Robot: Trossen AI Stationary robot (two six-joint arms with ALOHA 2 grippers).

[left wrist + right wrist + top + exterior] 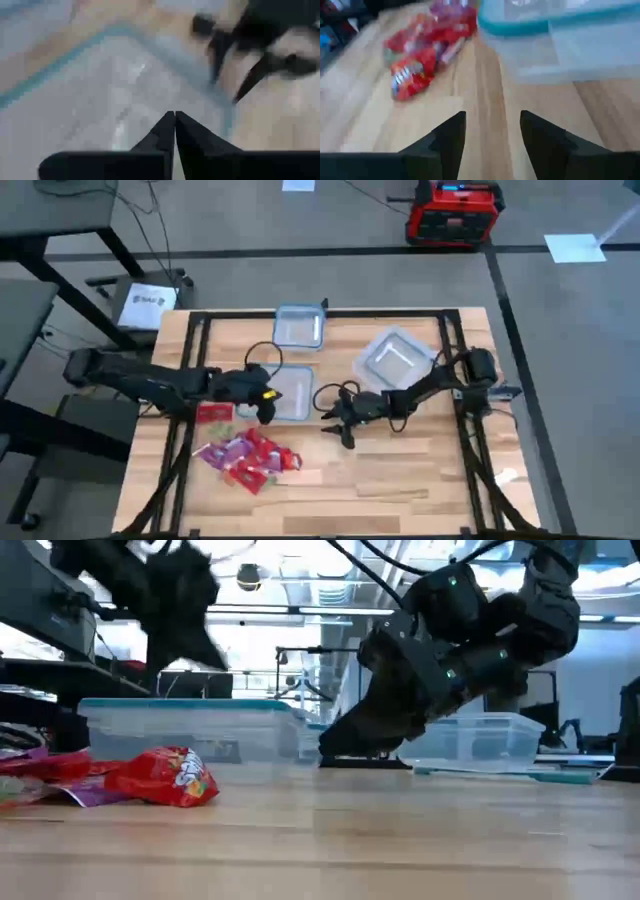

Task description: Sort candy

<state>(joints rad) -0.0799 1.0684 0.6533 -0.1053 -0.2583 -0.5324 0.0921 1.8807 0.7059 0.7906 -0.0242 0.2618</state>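
The candy [245, 455] lies in a heap of red, pink and purple wrappers on the table's near left, and it shows in the low view [160, 777] and the right wrist view [420, 55]. One red piece [213, 413] lies apart, just beyond the heap. My left gripper [268, 408] is shut with nothing in it. It hangs above the middle clear tub [290, 392], whose floor fills the left wrist view [100, 100]. My right gripper [335, 420] stands open just right of that tub, low over the wood, pointing toward the heap.
A second clear tub [299, 326] stands at the far middle of the table. A third tub [395, 358] sits turned at the far right, beside my right arm. Bare wood stretches along the near edge [400, 490] and between my right gripper and the heap.
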